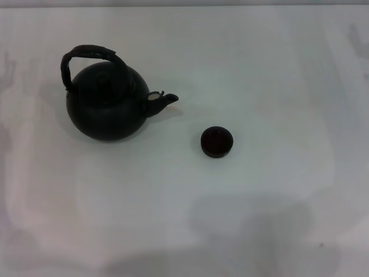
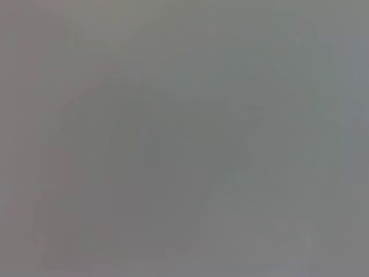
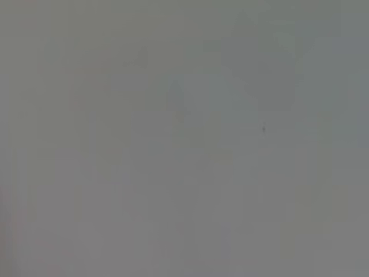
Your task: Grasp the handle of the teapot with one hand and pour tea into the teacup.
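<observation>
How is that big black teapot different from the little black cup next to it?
The teapot is far bigger and round-bellied; the teacup is small and low. The teapot has an arched handle and a spout pointing toward the teacup; the teacup has neither. Both are black, upright, standing apart on the white table.

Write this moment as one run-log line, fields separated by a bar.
stage: before grasp | teapot: upright on table, spout toward teacup | handle: free | teacup: apart, on spout side | grippers: not in view
</observation>
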### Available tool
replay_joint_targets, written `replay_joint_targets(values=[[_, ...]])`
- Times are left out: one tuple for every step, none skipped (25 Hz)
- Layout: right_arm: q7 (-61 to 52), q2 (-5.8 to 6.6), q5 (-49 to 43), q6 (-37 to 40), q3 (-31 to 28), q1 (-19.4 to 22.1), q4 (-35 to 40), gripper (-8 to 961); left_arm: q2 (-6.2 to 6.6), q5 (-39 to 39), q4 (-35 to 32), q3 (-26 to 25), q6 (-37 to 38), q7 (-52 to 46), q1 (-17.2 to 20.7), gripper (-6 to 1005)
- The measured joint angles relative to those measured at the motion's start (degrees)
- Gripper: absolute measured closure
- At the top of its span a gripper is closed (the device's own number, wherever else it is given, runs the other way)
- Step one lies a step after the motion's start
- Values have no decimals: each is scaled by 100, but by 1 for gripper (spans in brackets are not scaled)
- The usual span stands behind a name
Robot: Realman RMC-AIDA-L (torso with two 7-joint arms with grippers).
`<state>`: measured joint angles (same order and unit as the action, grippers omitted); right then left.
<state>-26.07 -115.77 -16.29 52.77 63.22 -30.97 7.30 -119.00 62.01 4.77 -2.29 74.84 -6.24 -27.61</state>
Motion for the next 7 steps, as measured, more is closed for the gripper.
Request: replay_joint_targets(values=[[6,1,13,-5,-2,-8,-2,121,0,0,-1,0,-10,10,-18,149],[19,0,35,-11,-4,-11,-11,121,0,-1,-1,1,-28,12,-40,148],[36,1,63,-13,-6,-13,-17,121,0,-2,-2,0,-53,11,-61,147],[69,-2,115,-13,-7,-14,-26,121,0,-2,-3,0,-98,5,-87,146],[123,-10,181,-7,-7,-14,-35,121,0,-3,-3,0,-136,-3,-107,146],[203,-18,266,9,-7,-12,-41,121,0,-9,-3,0,-176,-16,-129,146],[275,-25,322,21,-7,-11,-46,121,0,-20,-3,0,-194,-19,-145,146]])
